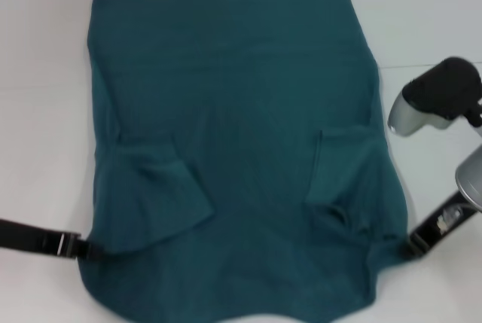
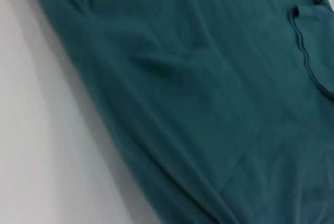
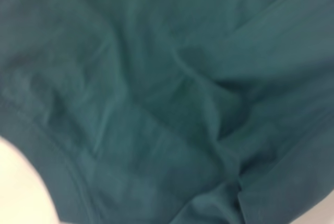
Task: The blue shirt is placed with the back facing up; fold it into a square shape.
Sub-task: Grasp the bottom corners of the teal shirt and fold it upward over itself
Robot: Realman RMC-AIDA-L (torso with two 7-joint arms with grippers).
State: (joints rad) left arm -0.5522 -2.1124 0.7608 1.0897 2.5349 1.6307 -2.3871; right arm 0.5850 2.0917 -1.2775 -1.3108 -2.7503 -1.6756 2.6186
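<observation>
While both sleeves lie folded, one blue shirt (image 1: 233, 135) rests.

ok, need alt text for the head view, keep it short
A blue shirt lies flat on a white table, both sleeves folded inward over its body. The left end effector meets the shirt's near left edge and the right end effector its near right edge; both grip the cloth.

head cam overhead, wrist cams close on shirt (image 1: 233, 150)
</observation>
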